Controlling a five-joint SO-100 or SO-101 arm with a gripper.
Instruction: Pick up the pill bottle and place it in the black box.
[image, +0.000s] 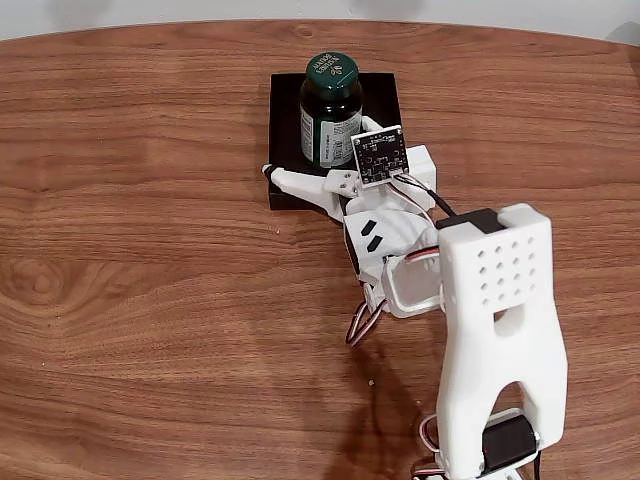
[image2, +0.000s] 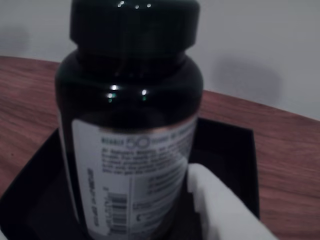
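Bottle (image: 331, 108) stands upright inside the box (image: 285, 120) near the surface's (image: 150, 300) far edge, between the spread claw (image: 320, 165) fingers, apparently ungripped.

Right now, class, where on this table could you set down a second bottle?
The wood left of the black box and the table's whole near-left are bare. It is crowded at the box, where the pill bottle and the gripper sit.

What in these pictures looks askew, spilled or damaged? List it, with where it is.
Nothing stands out. The pill bottle stands upright inside the black box, cap on, nothing spilled. The gripper sits close beside it at the box's near edge. Its jaws are open, not gripping the bottle.
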